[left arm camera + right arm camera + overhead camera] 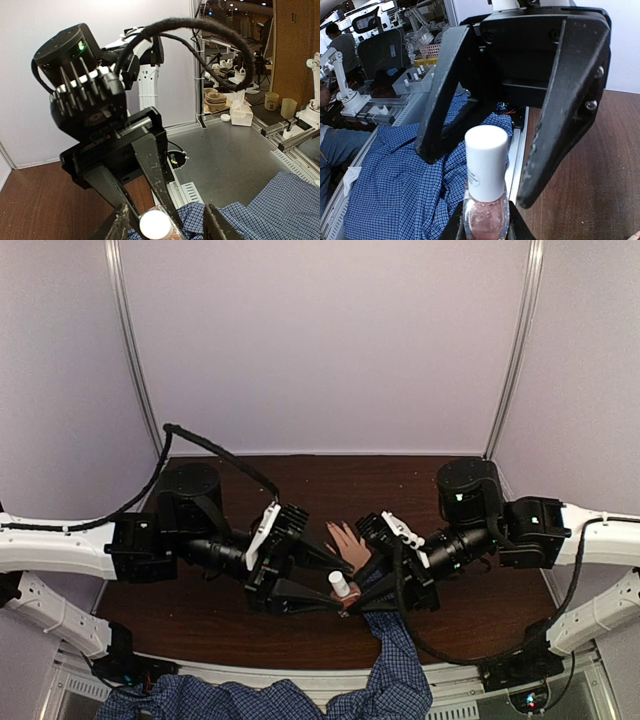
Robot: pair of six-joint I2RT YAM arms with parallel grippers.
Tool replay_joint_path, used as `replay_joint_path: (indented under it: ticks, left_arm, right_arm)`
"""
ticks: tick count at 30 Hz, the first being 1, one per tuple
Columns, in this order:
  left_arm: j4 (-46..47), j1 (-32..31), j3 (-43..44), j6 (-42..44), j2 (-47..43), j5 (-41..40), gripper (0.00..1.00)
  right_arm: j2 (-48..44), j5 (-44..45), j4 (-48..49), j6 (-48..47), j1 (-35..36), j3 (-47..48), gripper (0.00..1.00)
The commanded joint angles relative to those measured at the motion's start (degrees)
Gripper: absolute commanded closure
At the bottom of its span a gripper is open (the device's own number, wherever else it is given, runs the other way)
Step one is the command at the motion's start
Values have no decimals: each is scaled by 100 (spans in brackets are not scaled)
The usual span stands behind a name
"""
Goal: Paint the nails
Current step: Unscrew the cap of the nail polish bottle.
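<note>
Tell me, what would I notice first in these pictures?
A person's hand in a blue checked sleeve lies on the brown table, with the black left arm and right arm reaching in from each side. Above the wrist is held a pink bottle with a white cap. The right gripper pinches its glass, and the left gripper has its open fingers either side of the cap.

The left gripper's (477,172) fingers (555,125) flank the bottle (486,150) cap with narrow gaps; the sleeve (395,660) blocks the near side; the far bench (300,475) lies open.
</note>
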Motion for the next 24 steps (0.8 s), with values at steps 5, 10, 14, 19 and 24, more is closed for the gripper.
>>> replay_joint_path:
  ticks: [5, 10, 14, 19, 24]
  left_arm:
    - [789, 14, 204, -111, 320, 849, 61]
    - [1013, 17, 146, -171, 394, 943, 71]
    - [1070, 14, 116, -171, 371, 906, 78]
    - [1101, 13, 73, -457, 367, 724, 89]
    - [1046, 13, 85, -654, 383, 381, 96]
  right_arm:
    - [44, -687, 259, 149, -11, 202, 100]
    - [51, -749, 259, 145, -12, 184, 100]
    - [17, -723, 235, 132, -12, 183, 100]
    - [-57, -384, 162, 74, -12, 204, 100]
    - [-121, 134, 5, -25, -12, 286, 100]
